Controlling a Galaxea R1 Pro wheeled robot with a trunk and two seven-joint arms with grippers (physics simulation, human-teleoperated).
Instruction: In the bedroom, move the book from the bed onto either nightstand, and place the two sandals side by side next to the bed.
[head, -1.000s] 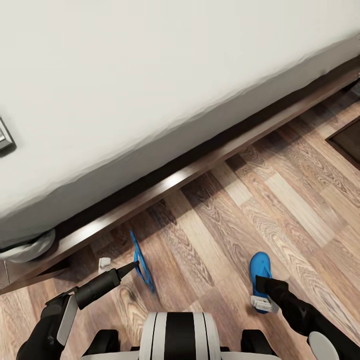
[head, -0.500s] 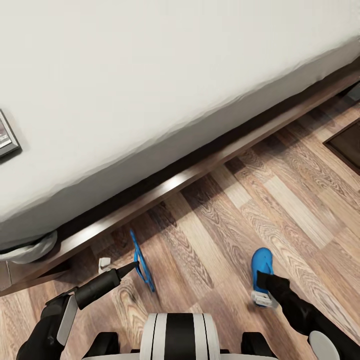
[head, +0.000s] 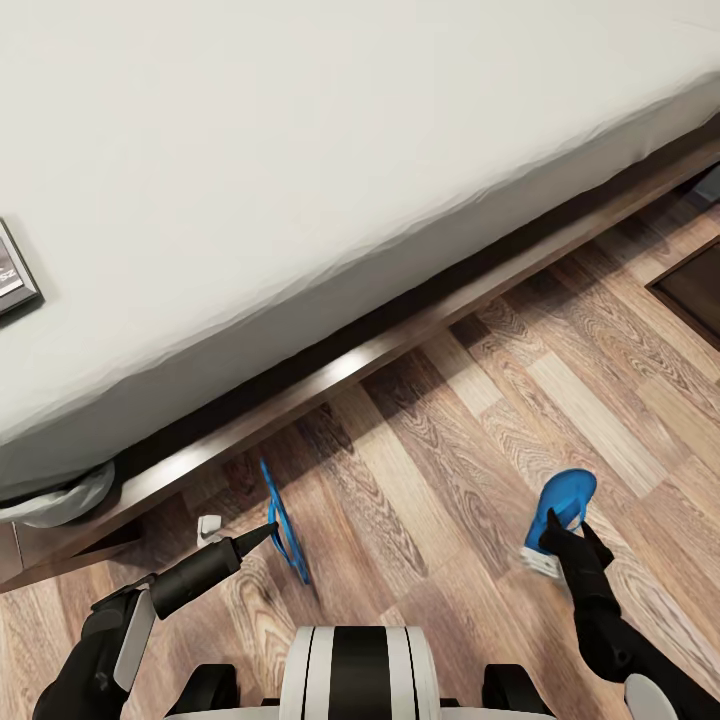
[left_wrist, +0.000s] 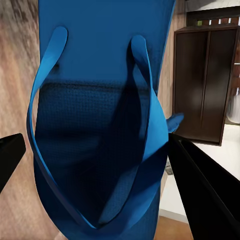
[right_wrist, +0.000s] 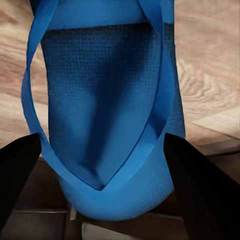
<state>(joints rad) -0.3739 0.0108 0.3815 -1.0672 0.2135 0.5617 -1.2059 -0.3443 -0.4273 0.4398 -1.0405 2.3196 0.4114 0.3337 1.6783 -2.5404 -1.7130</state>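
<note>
Two bright blue sandals are off the wood floor beside the bed (head: 300, 200). One sandal (head: 283, 520) hangs edge-on, with my left gripper (head: 268, 533) shut on it. In the left wrist view that sandal (left_wrist: 100, 50) sits strap side up between the black fingers (left_wrist: 200, 185). The other sandal (head: 567, 497) is tilted above the floor at the right, my right gripper (head: 560, 535) shut on it. The right wrist view has this sandal (right_wrist: 105, 75) between the fingers (right_wrist: 200, 190). The book (head: 10, 272) lies on the mattress at the picture's left edge.
The bed's dark wooden frame (head: 400, 345) runs diagonally across the floor. A dark brown cabinet top (head: 695, 285) is at the right edge. A grey bundle (head: 55, 495) and a small white object (head: 210, 524) sit by the frame at lower left.
My right gripper has lifted its sandal off the floor, carried it to the right and tilted it. The left gripper and its sandal have stayed put.
</note>
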